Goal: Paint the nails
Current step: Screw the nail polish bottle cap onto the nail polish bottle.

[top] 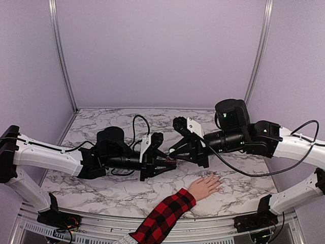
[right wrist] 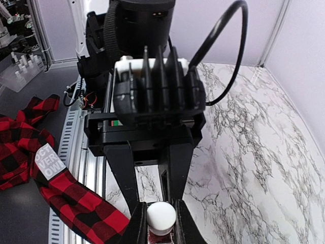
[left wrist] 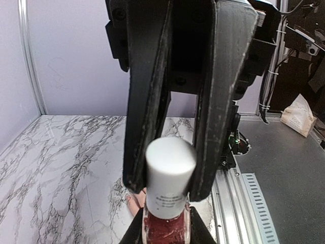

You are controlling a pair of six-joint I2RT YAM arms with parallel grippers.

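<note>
We note the left gripper clamped on the glass body of the dark-red polish bottle. The right gripper is pinched shut on its white cap, and the two meet above mid-table. The nails, too small for us to make out, tip the pale hand lying flat on the marble table, just nearer the bases.

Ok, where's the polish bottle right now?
In the top view the polish bottle is mid-table, just beyond the hand and left of it. The left tool grips its dark-red body, the right tool its white cap.
</note>
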